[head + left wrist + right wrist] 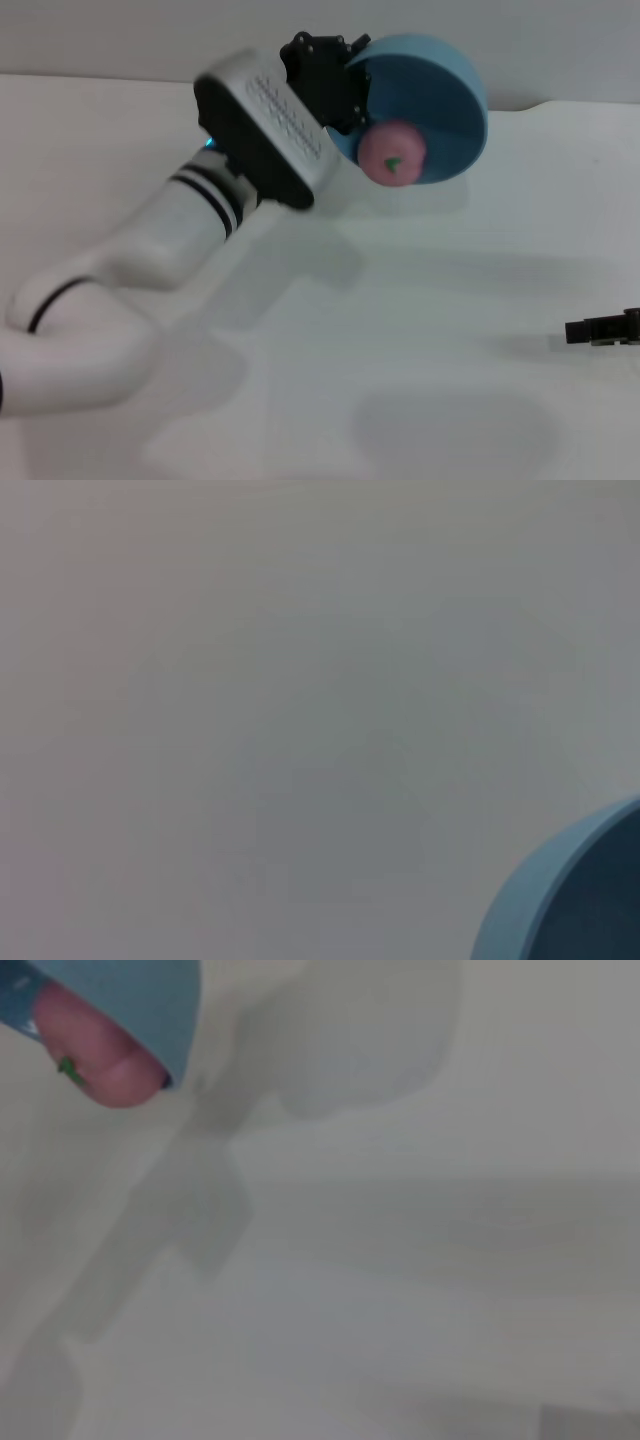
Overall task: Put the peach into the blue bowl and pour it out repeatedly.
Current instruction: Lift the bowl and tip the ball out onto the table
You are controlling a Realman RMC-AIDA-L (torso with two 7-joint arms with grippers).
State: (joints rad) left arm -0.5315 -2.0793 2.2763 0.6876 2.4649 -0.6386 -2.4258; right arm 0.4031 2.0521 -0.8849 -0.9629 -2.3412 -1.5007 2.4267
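The blue bowl [440, 95] is held up off the white table [430, 300], tipped steeply on its side with its mouth facing me. My left gripper [348, 92] is shut on the bowl's left rim. The pink peach [392, 153] with its green leaf mark sits at the bowl's lowest lip, half over the edge. The right wrist view shows the bowl [120, 995] and the peach [95, 1055] bulging out under its rim. In the left wrist view only a curve of the bowl [545, 895] shows. My right gripper [603, 328] rests low at the table's right edge.
The left arm [150, 260] stretches across the table's left half and casts a broad shadow [300, 280] below the bowl. A wall [120, 35] rises just behind the table's far edge.
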